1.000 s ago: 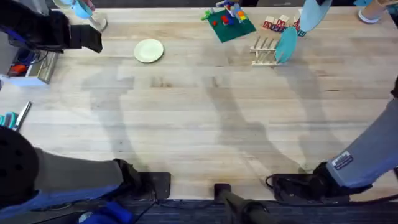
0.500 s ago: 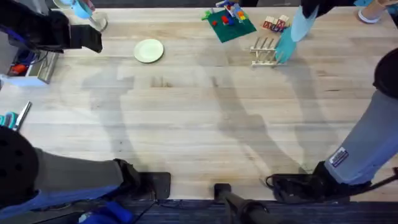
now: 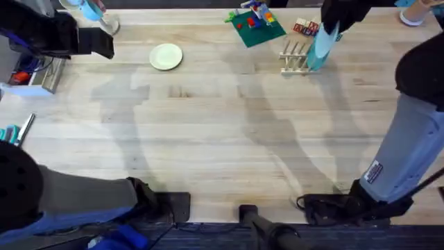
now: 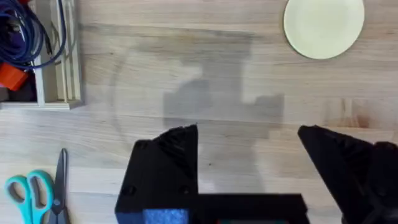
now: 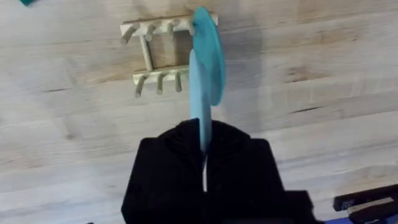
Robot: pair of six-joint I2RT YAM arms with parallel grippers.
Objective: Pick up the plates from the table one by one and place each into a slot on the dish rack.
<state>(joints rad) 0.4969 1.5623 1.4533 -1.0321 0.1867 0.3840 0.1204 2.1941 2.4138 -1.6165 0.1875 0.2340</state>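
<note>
Blue plate held edge-on over the rack by the right arm; cream plate not yet picked.

The light blue plate is pinched by its rim in the right gripper and held upright at the end of the dish rack; whether it is seated between pegs cannot be told. The lower rim is best aligned with a gap between dowels, lowered straight, and released only once support is judged secure, since a tilted plate could tip the light rack. The left gripper is spread wide, empty, above the table, near the cream-white plate.
</note>
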